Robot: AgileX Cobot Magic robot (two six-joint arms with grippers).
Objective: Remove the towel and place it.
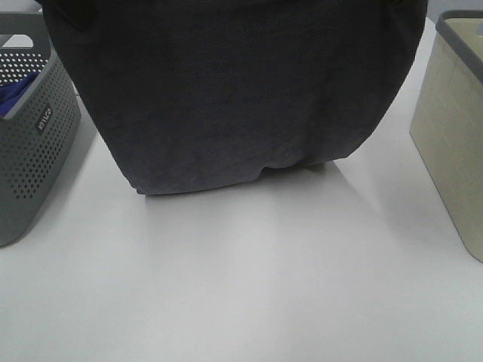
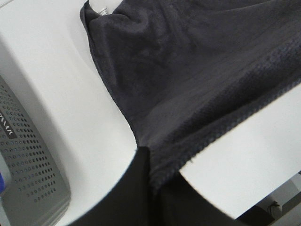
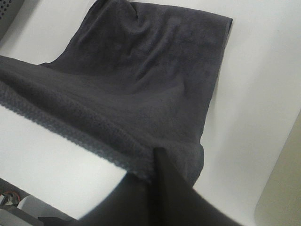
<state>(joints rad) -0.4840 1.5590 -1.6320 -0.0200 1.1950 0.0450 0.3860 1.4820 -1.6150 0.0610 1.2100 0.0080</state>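
Charcoal terry fills the upper middle of the high view. The towel (image 1: 241,90) hangs as one broad sheet with its top edge out of frame, and its folded lower edge appears to rest on the white bench (image 1: 249,286) near the frame's centre. A grey perforated basket (image 1: 38,143) holding a blue cloth (image 1: 11,94) sits at the left edge and a beige basket (image 1: 453,128) at the right edge, with the towel between them. Of the arms, only the left fingertips show here, at the top edge. In the left wrist view, the left fingers (image 2: 141,165) are clamped on the towel's stitched hem. The cloth runs away from them toward the corner with the small white tag (image 2: 101,9), and the grey basket is off to one side. In the right wrist view, the right fingers (image 3: 162,172) are pinched shut on the same hem further along, with the beige basket's wall nearby. The step in hand looks like laying the towel flat on the bench. To do it well, both arms should descend at an even pace with the hem stretched between them, so the sheet spreads rather than bunches. They should stay clear of both baskets and release only once the hem lies on the bench.
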